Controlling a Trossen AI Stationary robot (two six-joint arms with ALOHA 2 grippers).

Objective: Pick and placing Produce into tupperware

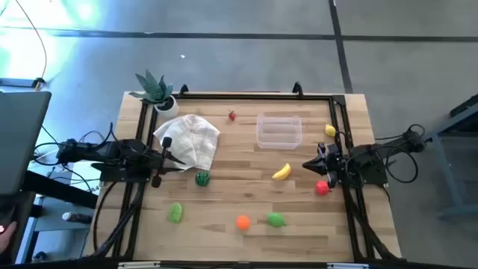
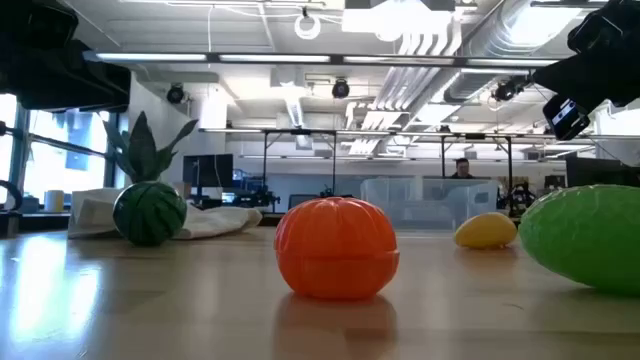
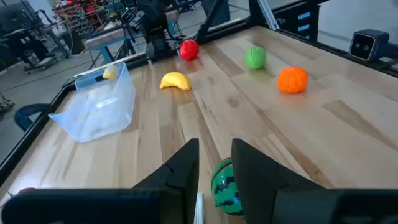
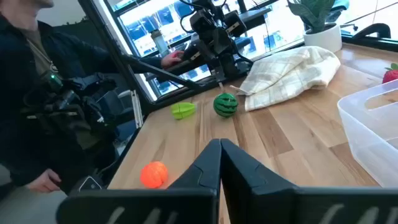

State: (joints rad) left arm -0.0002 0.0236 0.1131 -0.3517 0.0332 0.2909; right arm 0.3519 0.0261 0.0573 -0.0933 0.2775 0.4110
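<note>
Tupperware (image 1: 278, 131): clear, shallow plastic rectangle with rounded corners, on wood-grain table (image 1: 224, 202).

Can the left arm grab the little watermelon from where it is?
Probably yes. The left gripper is open, and the watermelon sits on the bare table just ahead of its fingers. Nothing lies between; the cloth is off to one side.

Overhead looks straight down, low sits level at tabletop, and both share the orange (image 1: 243, 222) (image 2: 337, 248).
</note>
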